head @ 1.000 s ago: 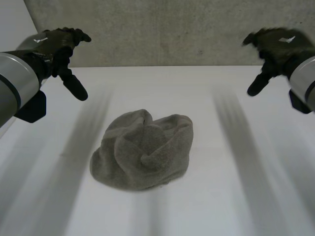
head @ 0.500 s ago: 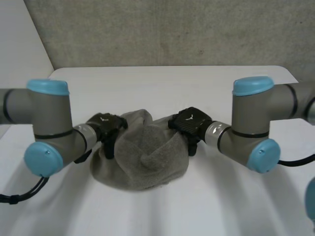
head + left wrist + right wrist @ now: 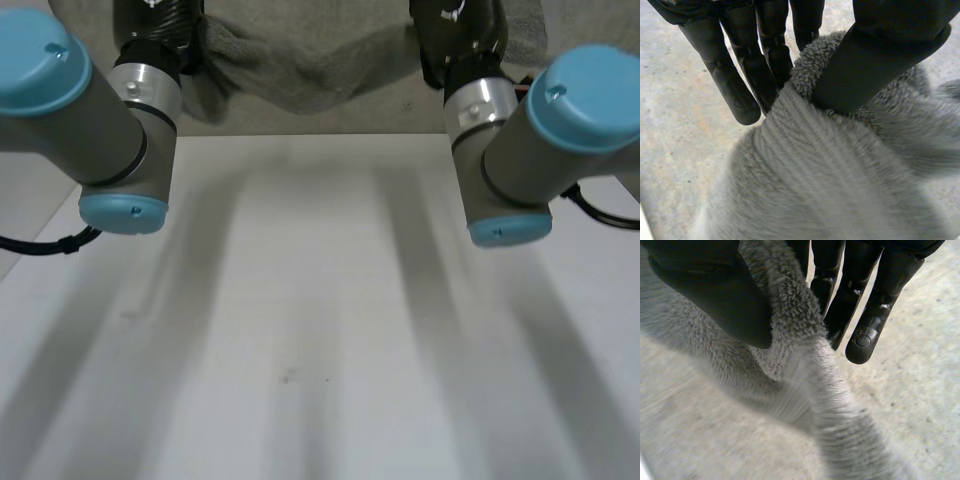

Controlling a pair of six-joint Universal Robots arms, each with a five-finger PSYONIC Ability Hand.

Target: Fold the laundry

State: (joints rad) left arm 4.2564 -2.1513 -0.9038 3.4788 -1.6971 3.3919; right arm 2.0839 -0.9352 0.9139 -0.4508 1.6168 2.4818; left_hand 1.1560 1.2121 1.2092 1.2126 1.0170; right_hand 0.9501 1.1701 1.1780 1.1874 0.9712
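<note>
Hanging above white table (image 3: 320, 330): grey fleecy towel (image 3: 310, 65), left hand (image 3: 890, 45) and right hand (image 3: 705, 285) each pinching its edge.

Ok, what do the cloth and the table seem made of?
The cloth is probably fleece or terry, matte: fuzzy grey pile stands up along the pinched edge. The table is perhaps smooth white laminate or painted board, going by its even surface.

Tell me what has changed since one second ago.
The left robot hand and the right robot hand came down to the cloth, pinched its edge and lifted it off the table; it now hangs between them. The table stayed in place.
</note>
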